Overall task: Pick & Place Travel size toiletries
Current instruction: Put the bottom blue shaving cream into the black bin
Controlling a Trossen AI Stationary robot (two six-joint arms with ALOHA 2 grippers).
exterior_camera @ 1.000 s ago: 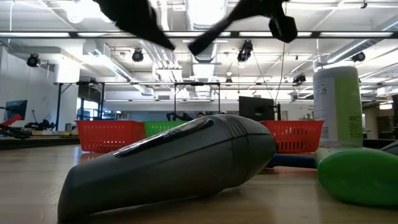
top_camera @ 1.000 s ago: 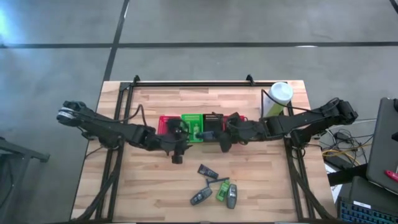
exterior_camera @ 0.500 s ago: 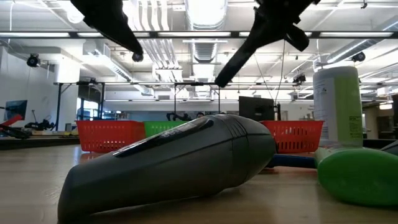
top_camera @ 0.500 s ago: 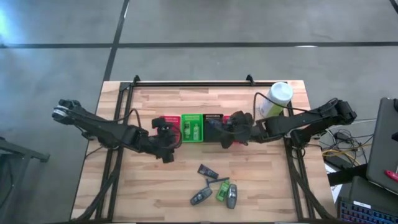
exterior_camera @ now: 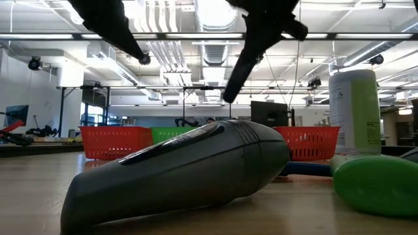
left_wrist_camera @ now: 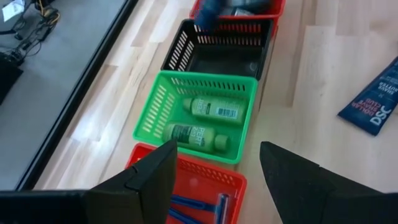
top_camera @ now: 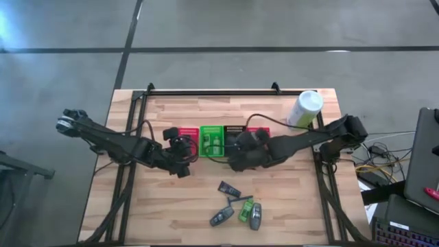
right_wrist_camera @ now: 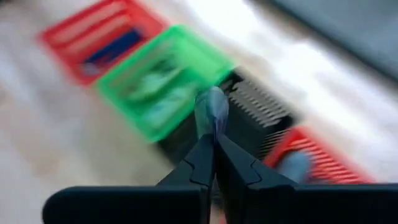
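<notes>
The left tool (top_camera: 180,152) hangs with its fingers (left_wrist_camera: 149,177) well apart and nothing between them, above the near red basket (left_wrist_camera: 231,178), where blue razors (left_wrist_camera: 186,203) lie. Just past it is the green basket (left_wrist_camera: 148,114) with two green bottles (left_wrist_camera: 214,110) lying side by side. The right tool (right_wrist_camera: 213,140) has its fingers pressed together above the black basket (left_wrist_camera: 178,48); a blurred grey-blue shape sits at their tips, and whether it is held cannot be told.

The toiletries not yet sorted lie in a loose cluster on the worktop (top_camera: 158,213), on the side of both tools away from the baskets. The closest piece is the dark tube (top_camera: 230,187), almost straight out from the right tool and off to one side of the left tool, so the right arm looks the nearer. Its long axis runs roughly parallel to the row of baskets, tilted a little, which puts it crosswise to a reach from the right tool. Beyond the tube lie a green mini bottle and two grey mini bottles (top_camera: 256,215), with long axes pointing roughly away from the tools
</notes>
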